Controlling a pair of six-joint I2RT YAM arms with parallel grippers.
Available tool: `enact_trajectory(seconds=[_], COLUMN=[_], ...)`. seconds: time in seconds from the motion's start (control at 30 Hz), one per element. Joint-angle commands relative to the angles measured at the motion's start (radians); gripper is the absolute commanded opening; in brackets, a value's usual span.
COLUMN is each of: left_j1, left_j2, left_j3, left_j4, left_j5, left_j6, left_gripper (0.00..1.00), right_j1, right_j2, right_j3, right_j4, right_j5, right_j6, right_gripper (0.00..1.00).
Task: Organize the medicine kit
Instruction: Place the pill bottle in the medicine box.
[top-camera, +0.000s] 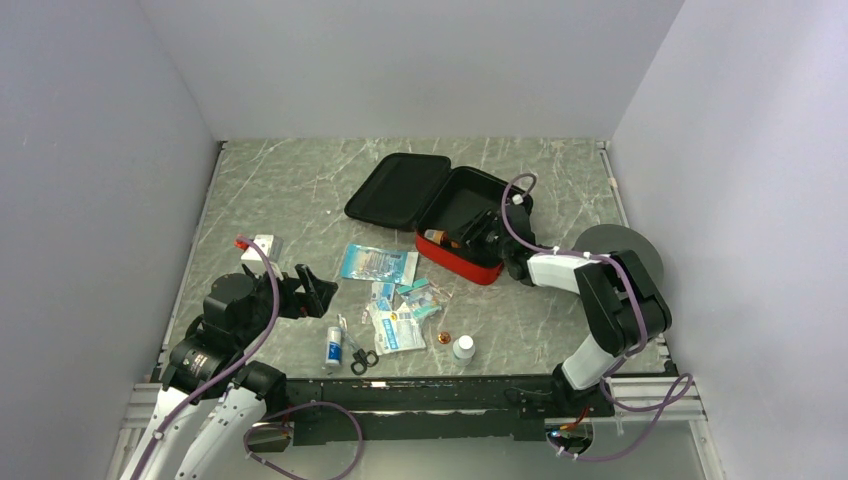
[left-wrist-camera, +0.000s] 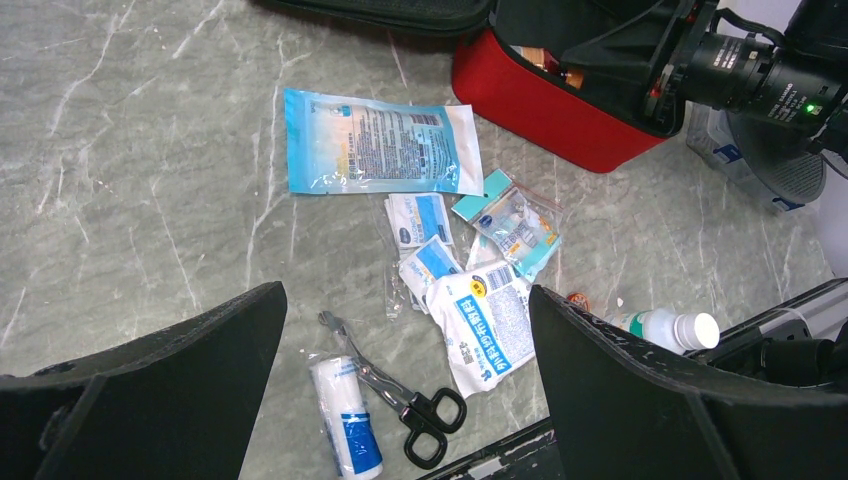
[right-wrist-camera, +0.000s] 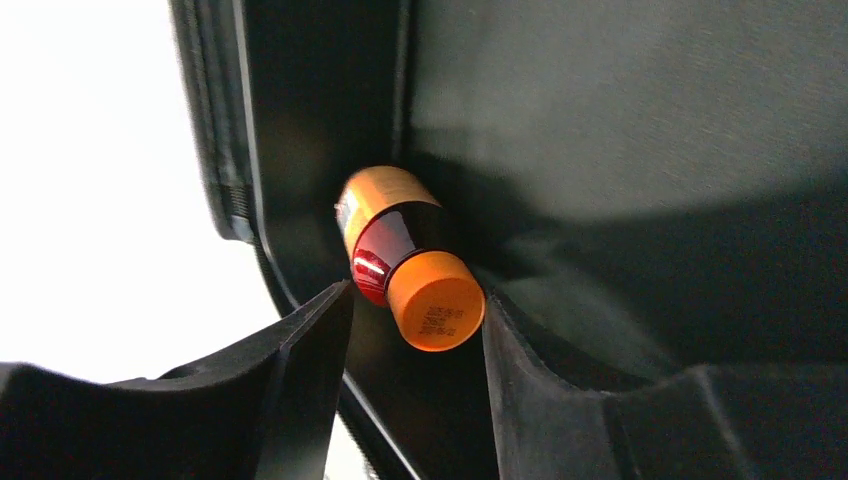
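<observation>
Bottle (right-wrist-camera: 400, 255) with orange cap lies in the open red medicine kit (top-camera: 470, 262), centre of the top view; your right gripper (right-wrist-camera: 417, 297) flanks it, likely placing it, grip or gap you cannot tell. Your left gripper (left-wrist-camera: 408, 300) hovers spread wide left of the packets (left-wrist-camera: 375, 140).

Bottle (right-wrist-camera: 410, 255) inside medicine kit (top-camera: 465, 263); packets (top-camera: 400, 320), scissors (top-camera: 362, 357) on table (top-camera: 280, 190) before kit.

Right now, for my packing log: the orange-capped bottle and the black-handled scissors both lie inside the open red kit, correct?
Only the orange-capped bottle lies inside the open medicine kit. The scissors are on the table beside a bandage roll, as the left wrist view shows.
</observation>
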Motion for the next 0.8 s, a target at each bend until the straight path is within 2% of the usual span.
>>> enact_trajectory(seconds=[0.0,0.3,0.5,0.77], left_j1=[-0.004,-0.004,-0.004,-0.004], left_j2=[-0.004,-0.005,-0.005,-0.003], left_j3=[0.027,0.027,0.027,0.027], left_j4=[0.025,0.027,0.028,0.026], left_j5=[0.013,0.010,0.011,0.009], left_j6=[-0.005,-0.006,-0.007,-0.007], left_gripper=[0.99,0.99,0.99,0.98], right_j1=[0.005,0.006,0.016,0.032], right_j2=[-0.040,-0.164,-0.260,-0.418], right_j3=[0.048,0.116,0.224,0.284], right_j4=[-0.111,-0.338,-0.585,-0.782], right_j5=[0.015,0.088,0.170,0.224], right_j6=[-0.074,-0.200,-0.334,-0.502], right_gripper=[0.56,0.64,0.69,0.73])
